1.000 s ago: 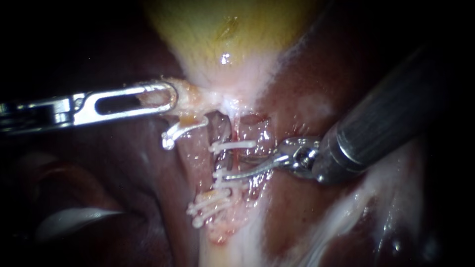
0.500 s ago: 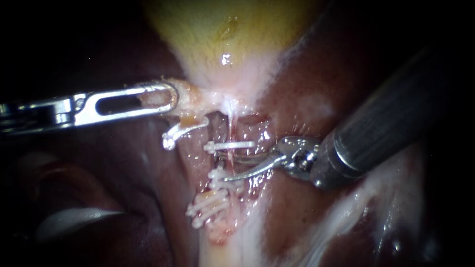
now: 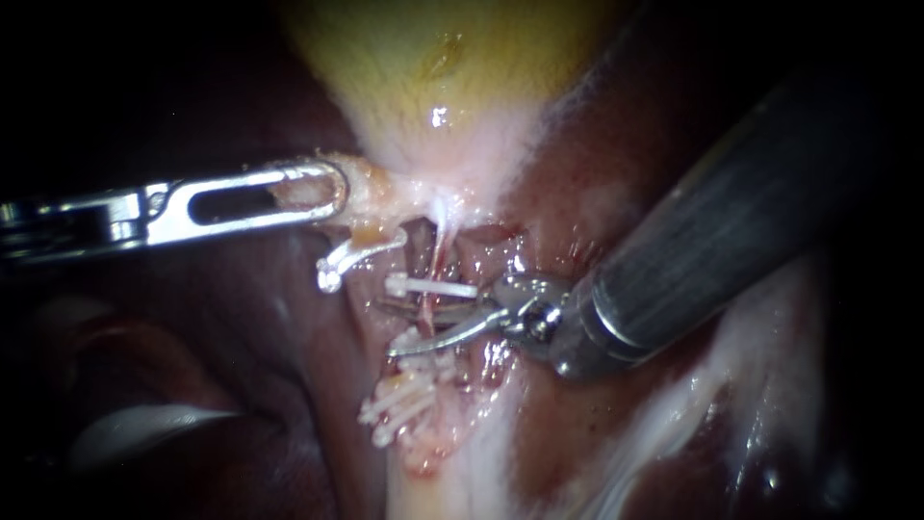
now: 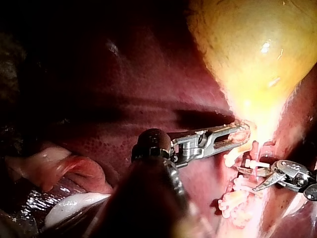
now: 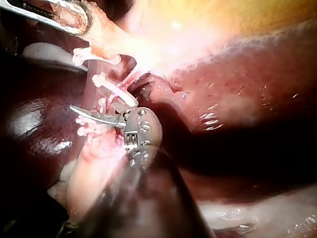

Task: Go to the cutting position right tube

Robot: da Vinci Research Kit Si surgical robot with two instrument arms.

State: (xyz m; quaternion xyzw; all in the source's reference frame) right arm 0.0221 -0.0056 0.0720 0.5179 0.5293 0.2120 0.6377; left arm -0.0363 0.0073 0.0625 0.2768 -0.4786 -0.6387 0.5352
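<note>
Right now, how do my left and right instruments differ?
The left instrument is shut on pale tissue below the gallbladder; the right instrument is open, with the right tube between its jaws. The left has a broad slotted tip, the right thin curved blades. The left lies level; the right slants in from the upper right. Both are shiny metal.

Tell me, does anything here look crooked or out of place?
One white clip looks askew: it curves and tilts below the tissue that the left instrument grips, apart from the straighter clip near the right instrument. Otherwise nothing stands out.
</note>
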